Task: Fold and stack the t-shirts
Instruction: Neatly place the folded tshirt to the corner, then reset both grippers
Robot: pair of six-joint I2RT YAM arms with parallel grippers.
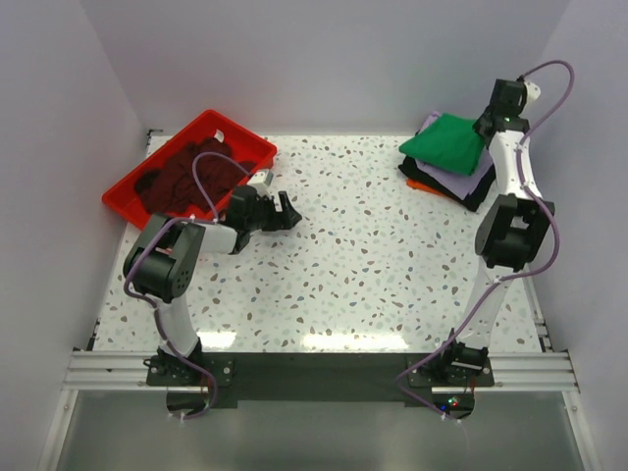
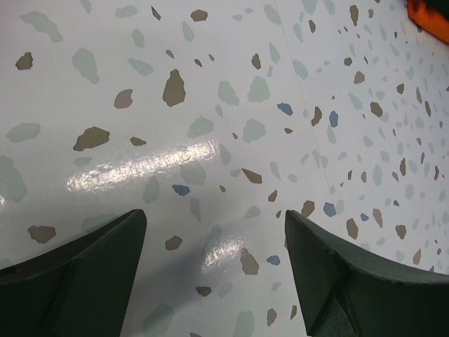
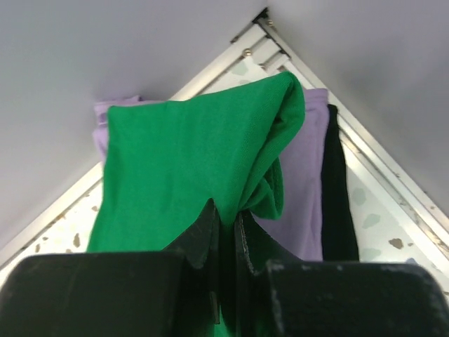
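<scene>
A folded bright green t-shirt (image 1: 446, 142) lies on top of a stack at the back right, over a lavender shirt (image 1: 469, 182), a black one (image 1: 481, 198) and an orange one (image 1: 420, 183). My right gripper (image 1: 483, 128) is shut on the green shirt's right edge; lavender (image 3: 309, 182) and black (image 3: 337, 189) cloth show beside it. A dark maroon t-shirt (image 1: 182, 177) lies crumpled in the red tray (image 1: 211, 126). My left gripper (image 1: 287, 213) is open and empty just above the bare table (image 2: 210, 140), right of the tray.
The red tray stands at the back left, and its corner (image 2: 429, 14) shows in the left wrist view. White walls close in the table on the left, back and right. The stack sits in the back right corner.
</scene>
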